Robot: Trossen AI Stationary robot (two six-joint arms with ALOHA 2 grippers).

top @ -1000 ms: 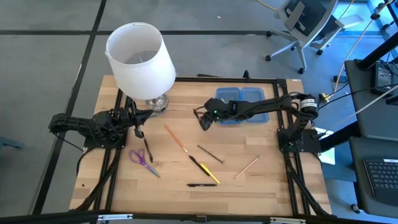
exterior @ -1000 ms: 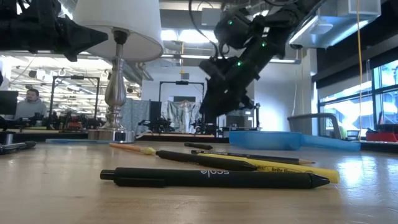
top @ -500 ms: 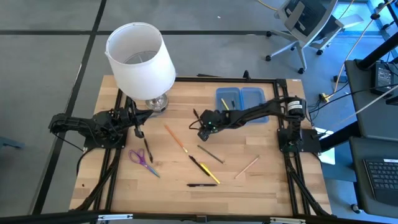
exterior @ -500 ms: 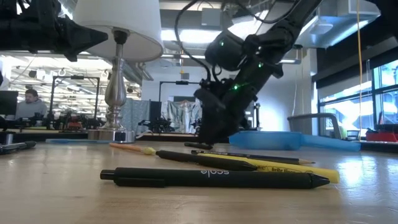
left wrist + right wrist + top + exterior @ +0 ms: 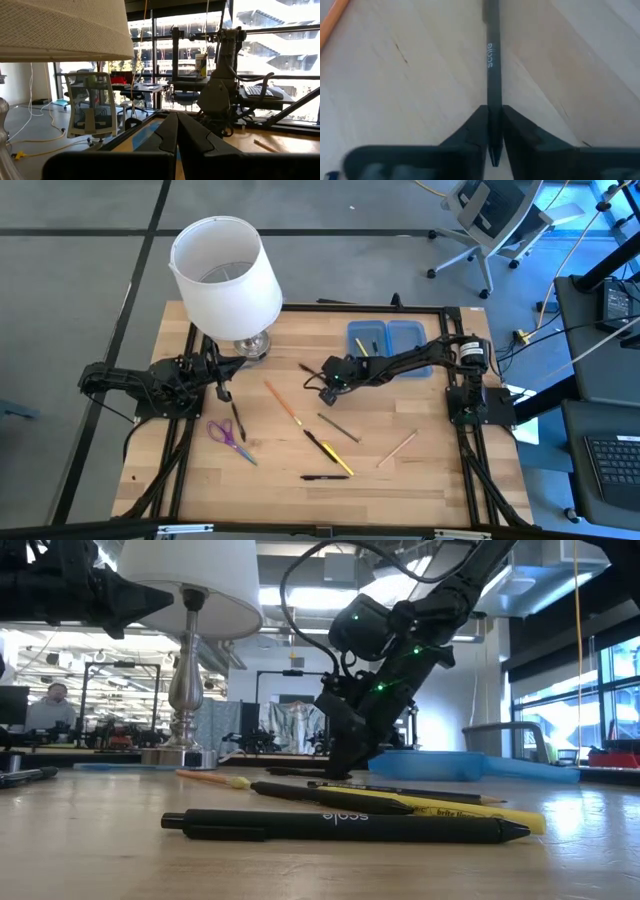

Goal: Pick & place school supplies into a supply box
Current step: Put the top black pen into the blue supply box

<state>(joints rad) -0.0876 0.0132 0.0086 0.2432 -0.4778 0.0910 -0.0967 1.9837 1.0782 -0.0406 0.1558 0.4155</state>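
My right gripper [image 5: 326, 385] is low over the table's middle, left of the open blue supply box [image 5: 390, 340], and is shut on a black pen [image 5: 308, 370]. The box holds a yellow pencil [image 5: 362, 347]. Loose on the table lie an orange pencil [image 5: 282, 402], a grey pencil [image 5: 338, 426], a black-and-yellow pen [image 5: 330, 453], another black pen [image 5: 325, 477], a tan pencil [image 5: 397, 448], a dark pen [image 5: 237, 420] and purple scissors [image 5: 228, 437]. My left gripper [image 5: 222, 390] waits shut and empty at the left, beside the lamp. My right gripper pinches the black pen between its two fingers [image 5: 479, 125] near one end [image 5: 493, 112]. The fingers come slanting down from the table's right. The rest of the pen [image 5: 491, 55] sticks out ahead of them, level and low at the tabletop [image 5: 300, 772]. Whether it is lifted clear I cannot tell.
A lamp with a white shade [image 5: 225, 272] stands on a silver base [image 5: 250, 345] at the far left, close to my left arm. Black frame rails [image 5: 185, 450] run along the table's left and right sides. Bare wood shows between the pens and the box.
My right gripper has gone from beside the supply box down to the tabletop, onto the black pen. The pen has swung a little on the table, its free end now pointing more toward the left.
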